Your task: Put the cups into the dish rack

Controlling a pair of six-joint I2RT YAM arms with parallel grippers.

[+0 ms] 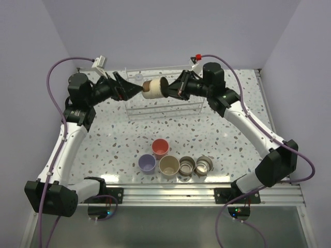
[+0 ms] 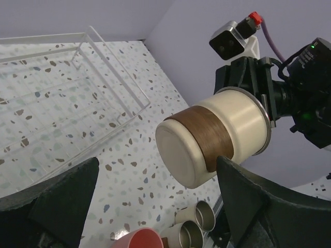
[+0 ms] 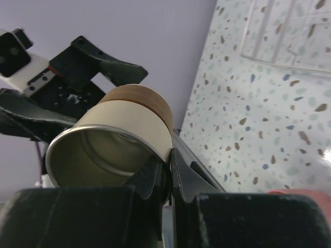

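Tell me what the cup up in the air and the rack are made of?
The cup looks like metal inside: its inner wall is shiny grey. Outside it is matte cream with a brown band, maybe wood or paint. The rack looks like clear plastic, since the speckled table shows through.

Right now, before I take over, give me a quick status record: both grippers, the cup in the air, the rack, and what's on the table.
right gripper: shut on the cream cup, pinching its rim
cream cup: brown-banded, lying sideways in the air over the dish rack
left gripper: open, facing the cup's base
dish rack: no cup visible inside
table: coral-red cup, lavender cup, beige cup, two steel cups, grouped near the arms' bases
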